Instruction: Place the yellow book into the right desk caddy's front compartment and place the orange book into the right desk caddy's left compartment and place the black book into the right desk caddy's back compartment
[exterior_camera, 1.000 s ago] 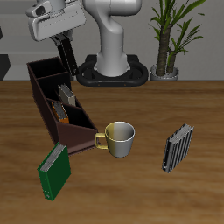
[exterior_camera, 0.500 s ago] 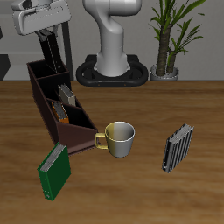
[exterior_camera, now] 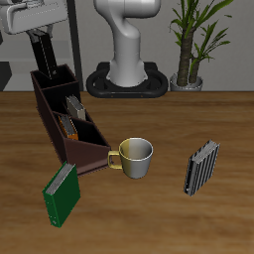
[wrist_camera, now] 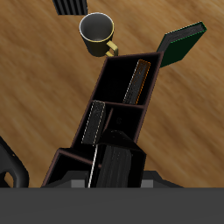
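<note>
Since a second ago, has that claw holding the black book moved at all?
Yes. The gripper with the black book has shifted sideways, away from the robot's white base, and now hangs over the desk caddy's back end.

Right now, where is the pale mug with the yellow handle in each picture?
Exterior view: the pale yellow-handled mug stands on the table beside the slanted low end of the dark maroon desk caddy.
Wrist view: the mug stands just past that low end, near the green book.
Shared landmark: the caddy; the claw holds a glossy black book over its far end.
</note>
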